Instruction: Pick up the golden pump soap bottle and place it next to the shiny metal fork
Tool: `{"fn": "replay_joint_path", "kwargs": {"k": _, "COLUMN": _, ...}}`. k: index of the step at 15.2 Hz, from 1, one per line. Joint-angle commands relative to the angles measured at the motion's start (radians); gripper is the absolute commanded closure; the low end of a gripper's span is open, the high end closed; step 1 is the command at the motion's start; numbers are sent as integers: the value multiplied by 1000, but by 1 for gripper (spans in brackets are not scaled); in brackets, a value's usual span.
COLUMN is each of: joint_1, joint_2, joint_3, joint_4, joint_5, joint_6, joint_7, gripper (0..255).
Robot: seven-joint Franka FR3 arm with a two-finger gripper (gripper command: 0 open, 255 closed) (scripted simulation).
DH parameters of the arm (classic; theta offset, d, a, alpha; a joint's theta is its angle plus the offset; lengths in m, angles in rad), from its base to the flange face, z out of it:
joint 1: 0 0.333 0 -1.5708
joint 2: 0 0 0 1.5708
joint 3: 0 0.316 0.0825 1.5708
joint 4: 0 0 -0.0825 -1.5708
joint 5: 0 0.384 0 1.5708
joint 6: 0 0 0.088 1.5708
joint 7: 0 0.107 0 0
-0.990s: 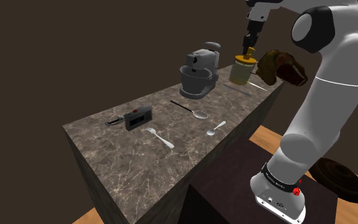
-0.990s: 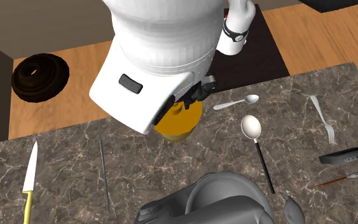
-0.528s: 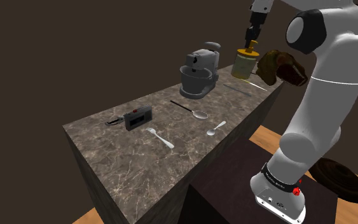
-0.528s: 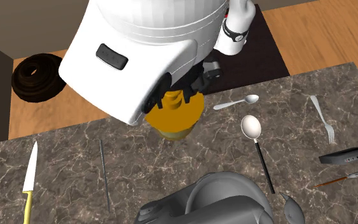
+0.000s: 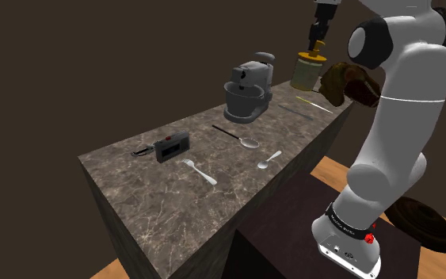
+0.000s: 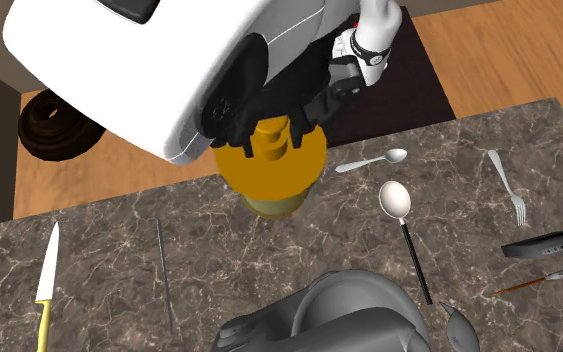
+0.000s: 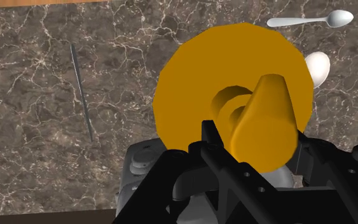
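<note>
My tool (image 5: 318, 46) is clenched on the pump of the round, glossy golden soap bottle (image 5: 306, 71). It hangs above the dark, veined marble surface (image 5: 158, 198), well apart from the slim metal fork (image 5: 200, 171).

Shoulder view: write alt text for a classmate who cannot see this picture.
A white robot arm's black end effector grips a golden pump bottle by its pump, over the far end of a dark marble-patterned counter. Beside the bottle stands a grey stand mixer; nearer the camera lie a fork and a spoon.
</note>
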Motion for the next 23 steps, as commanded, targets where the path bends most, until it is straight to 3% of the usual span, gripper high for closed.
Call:
{"fn": "replay_joint_path", "kwargs": {"k": 1, "joint_1": 23, "joint_2": -16, "joint_3": 6, "joint_4": -7, "joint_5": -9, "joint_6": -6, "joint_7": 25, "gripper": 255}}
{"fn": "replay_joint_path", "kwargs": {"k": 6, "joint_1": 147, "joint_2": -120, "joint_3": 48, "joint_4": -135, "joint_5": -70, "joint_6": 32, "joint_7": 162, "gripper": 255}}
{"fn": "replay_joint_path", "kwargs": {"k": 11, "joint_1": 240, "joint_2": -183, "joint_3": 103, "joint_4": -206, "joint_5": -104, "joint_6": 49, "joint_7": 297, "gripper": 255}}
{"fn": "replay_joint_path", "kwargs": {"k": 23, "joint_1": 409, "joint_2": -191, "joint_3": 232, "joint_4": -207, "joint_5": -112, "joint_6": 46, "joint_7": 592, "gripper": 255}}
